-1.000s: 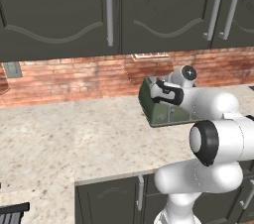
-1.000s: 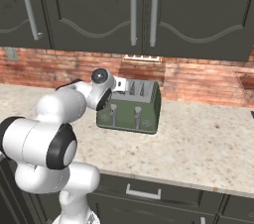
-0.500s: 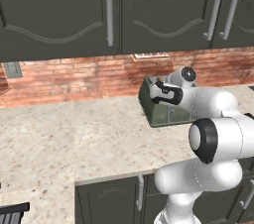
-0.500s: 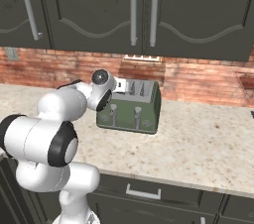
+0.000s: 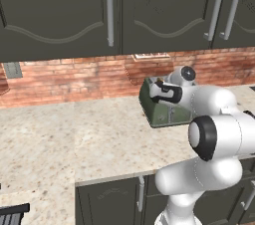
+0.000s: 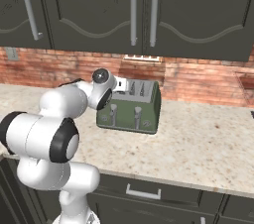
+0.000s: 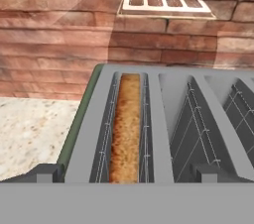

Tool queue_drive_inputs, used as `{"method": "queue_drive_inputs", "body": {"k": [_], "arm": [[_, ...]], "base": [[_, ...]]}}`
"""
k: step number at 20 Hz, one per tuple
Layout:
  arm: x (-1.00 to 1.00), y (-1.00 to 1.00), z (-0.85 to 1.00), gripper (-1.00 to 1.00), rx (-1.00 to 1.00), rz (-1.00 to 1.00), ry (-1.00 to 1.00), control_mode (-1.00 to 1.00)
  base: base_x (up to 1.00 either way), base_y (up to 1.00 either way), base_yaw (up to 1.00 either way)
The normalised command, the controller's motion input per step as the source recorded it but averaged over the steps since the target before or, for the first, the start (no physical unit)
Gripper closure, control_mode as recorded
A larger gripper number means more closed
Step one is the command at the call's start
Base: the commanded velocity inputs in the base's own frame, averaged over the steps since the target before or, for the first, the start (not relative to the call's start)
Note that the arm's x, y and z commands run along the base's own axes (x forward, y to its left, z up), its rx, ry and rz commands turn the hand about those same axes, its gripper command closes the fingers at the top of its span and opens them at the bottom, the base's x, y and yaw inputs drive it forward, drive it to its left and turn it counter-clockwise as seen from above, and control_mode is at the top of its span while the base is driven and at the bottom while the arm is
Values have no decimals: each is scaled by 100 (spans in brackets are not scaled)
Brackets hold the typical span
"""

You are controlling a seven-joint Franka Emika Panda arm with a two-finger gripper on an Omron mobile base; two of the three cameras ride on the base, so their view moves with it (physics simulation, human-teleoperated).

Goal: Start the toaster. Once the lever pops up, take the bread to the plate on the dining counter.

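The small boxy dark green toaster (image 6: pixel 131 108) sits on the pale speckled stone counter (image 6: pixel 198 148), right under the robot's black two-finger pincer (image 7: pixel 126 172). Its top is flat, grey and shiny like metal, with long slots cut in it. Thin wire racks line each slot. Two pale levers stick out of its long green side, seen in the right base view.

The brown toasted slice of bread (image 7: pixel 125 126) stands down inside the slot farthest to the left in the hand view, between the two dark finger tips (image 7: pixel 44 173). Its top edge is rough and crumbly, golden in the middle.

The pincer is spread wide apart and holds nothing. One tip is over the toaster's green edge, the other over the grey top.

Past the pincer is a red brick wall (image 7: pixel 59 44) with a white slotted vent (image 7: pixel 166 6). Above hang dark cupboards (image 5: pixel 64 10) with long silver handles (image 5: pixel 110 10).
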Motion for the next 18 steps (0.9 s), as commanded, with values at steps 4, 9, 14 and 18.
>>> {"method": "queue_drive_inputs", "body": {"k": [4, 9, 14, 18], "arm": [[3, 0, 0, -100, 0, 0, 1, -100], [0, 0, 0, -100, 0, 0, 1, -100], [0, 0, 0, -100, 0, 0, 0, -100], [0, 0, 0, 100, 0, 0, 0, -100]], "base": [[0, 0, 0], [0, 0, 0], [0, 0, 0], [0, 0, 0]]}}
